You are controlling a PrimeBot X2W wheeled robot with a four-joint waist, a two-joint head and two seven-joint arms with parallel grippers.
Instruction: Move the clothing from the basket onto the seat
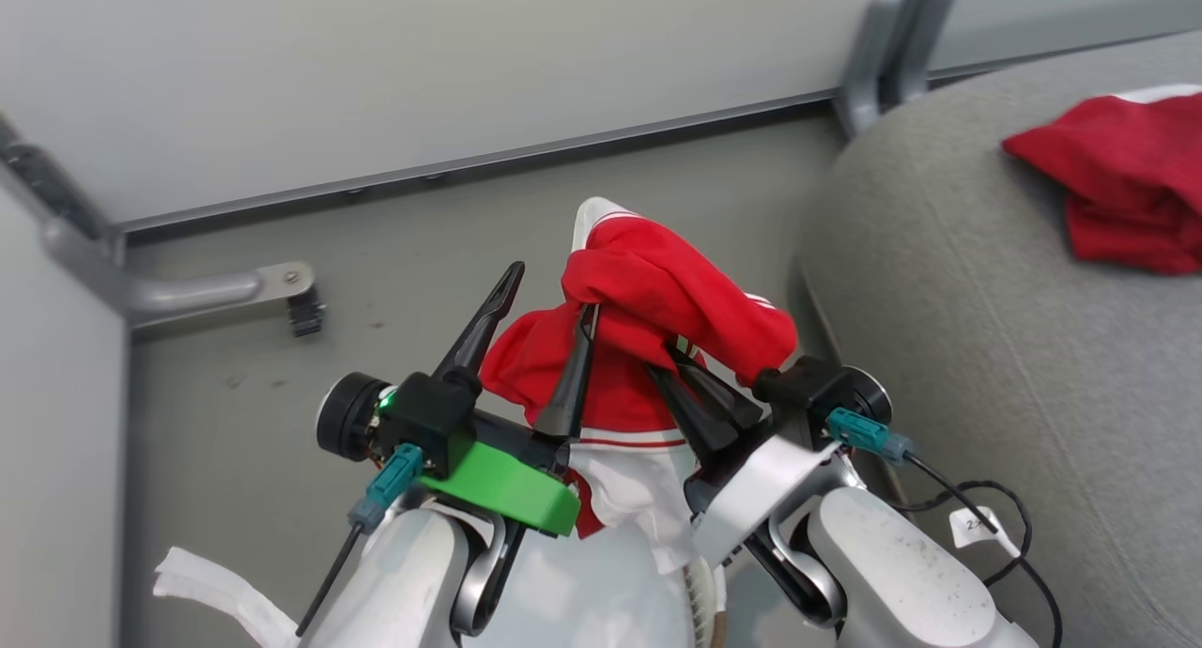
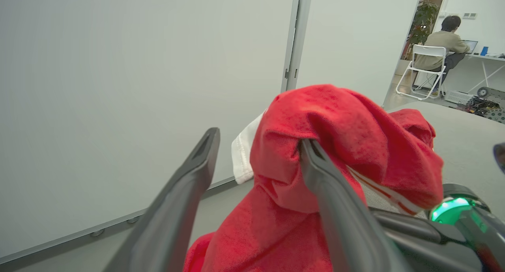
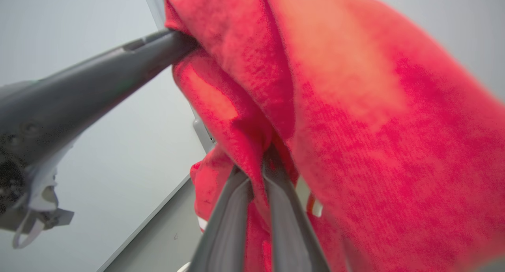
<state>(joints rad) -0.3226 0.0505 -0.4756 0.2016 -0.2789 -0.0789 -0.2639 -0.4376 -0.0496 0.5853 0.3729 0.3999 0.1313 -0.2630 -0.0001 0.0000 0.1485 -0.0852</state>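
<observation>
Draping tapered dark fingers (image 1: 573,380), fuzzy red clothing (image 1: 657,282)

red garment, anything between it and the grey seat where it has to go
Nothing visible. The red garment hangs clamped in the right gripper, draped over one finger of the open left gripper. The seat lies to its right, bare on the near side; another red cloth lies further along.

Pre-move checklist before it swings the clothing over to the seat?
1. Right gripper shut on clothing: ok.
2. Left gripper gripping: not ok, open; clothing only drapes over one finger.
3. Clothing's lower end hanging free: cannot tell, it runs down between the forearms.
4. Bare seat close by: ok.
5. Other red garment out of the way: ok, it lies further right on the seat.
</observation>
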